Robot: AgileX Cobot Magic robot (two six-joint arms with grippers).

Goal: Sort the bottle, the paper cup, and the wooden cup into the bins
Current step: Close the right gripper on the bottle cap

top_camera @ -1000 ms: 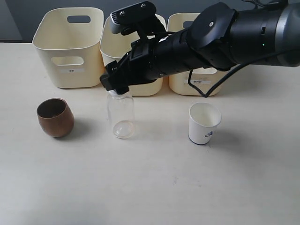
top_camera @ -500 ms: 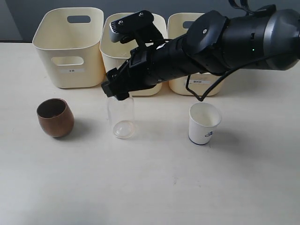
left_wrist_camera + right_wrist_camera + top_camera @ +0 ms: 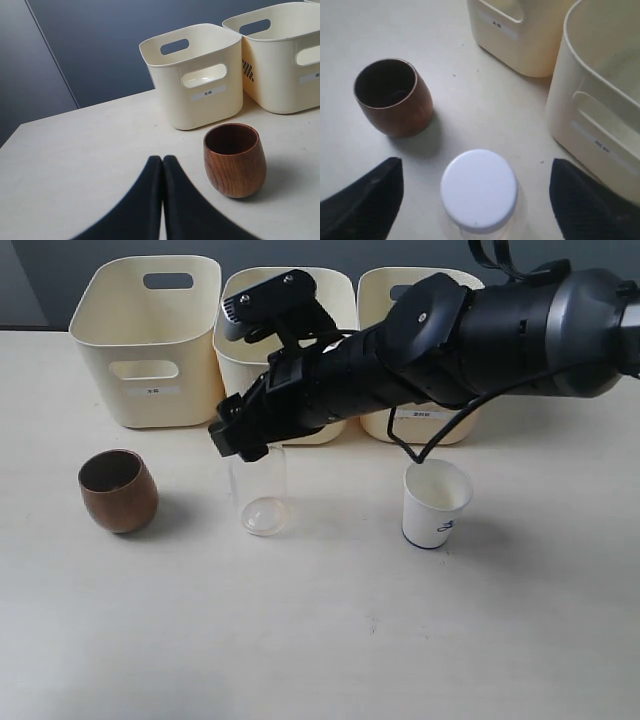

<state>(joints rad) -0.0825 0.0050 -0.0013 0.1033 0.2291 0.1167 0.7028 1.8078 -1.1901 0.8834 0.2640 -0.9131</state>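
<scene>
The clear bottle stands upright at the table's middle, and its white cap lies between the wide-apart fingers of my right gripper. That gripper is open directly over the bottle's top and holds nothing. The brown wooden cup stands to the bottle's left, also seen as the wooden cup just beyond my left gripper, which is shut and empty. The white paper cup stands to the right. Three cream bins line the back.
The right arm stretches across the middle bin and the right bin, partly hiding both. The left bin stands behind the wooden cup. Bare tabletop spreads in front of the three objects.
The right gripper has dropped slightly over the bottle, so the cap is now hidden behind it in the exterior view. Bottle and cups have not moved.
</scene>
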